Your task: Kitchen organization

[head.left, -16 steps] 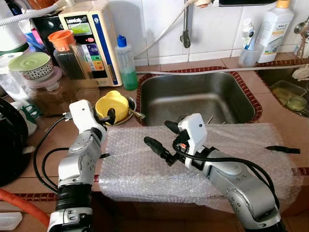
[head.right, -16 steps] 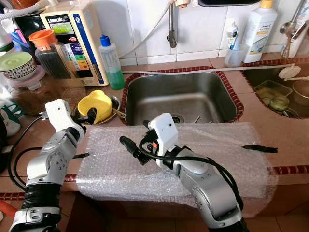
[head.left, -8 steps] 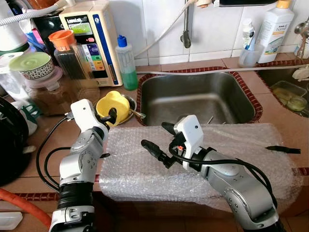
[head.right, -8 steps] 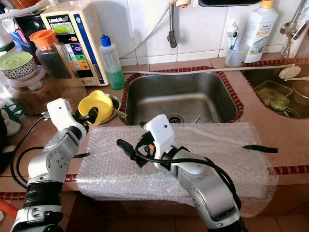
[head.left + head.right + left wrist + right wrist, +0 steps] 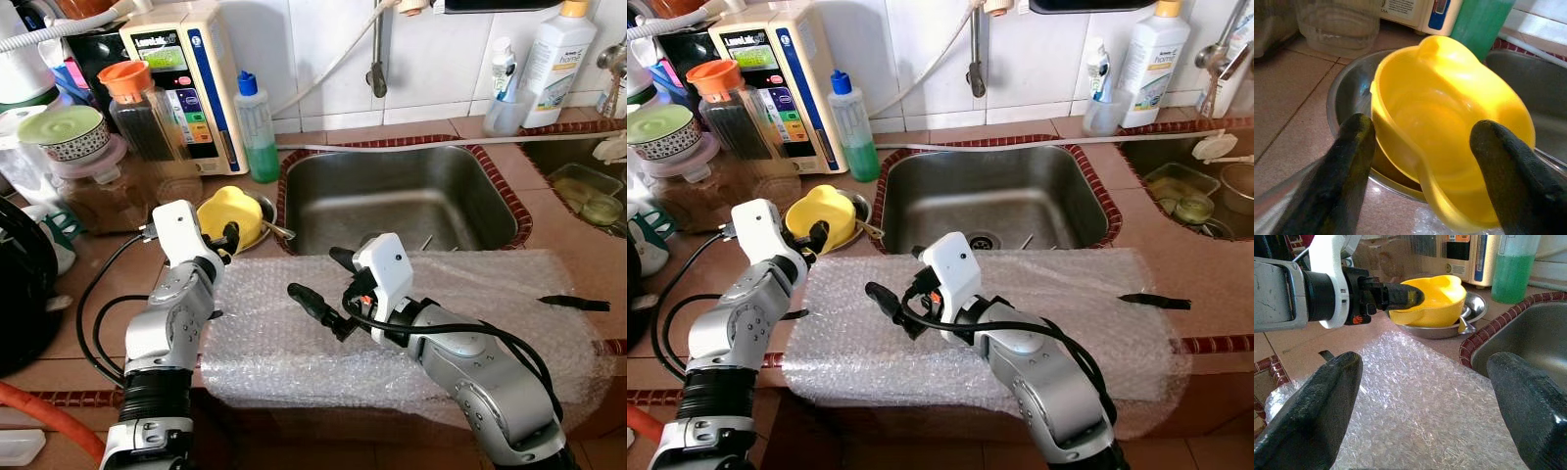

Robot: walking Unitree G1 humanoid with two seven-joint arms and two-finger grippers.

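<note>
From the head views your left gripper [image 5: 227,238] reaches the yellow bowl [image 5: 227,212] in its steel dish [image 5: 858,217] beside the sink's [image 5: 407,201] left rim, while wrist views show both the left gripper spread wide at the bowl and your right gripper [image 5: 324,279] spread wide over the bubble wrap [image 5: 1420,401].

Both grippers' fingers [image 5: 1352,161] spread apart.

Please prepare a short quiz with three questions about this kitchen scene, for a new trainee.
1. True or false: the left gripper is open, a finger on each side of the yellow bowl.
2. What does the yellow bowl sit in? A) the sink B) a shallow metal dish C) a drawer
3. What material covers the counter under the right gripper?

Key:
1. True.
2. B, the metal dish.
3. Bubble wrap; the right gripper hovers open above it.
</note>
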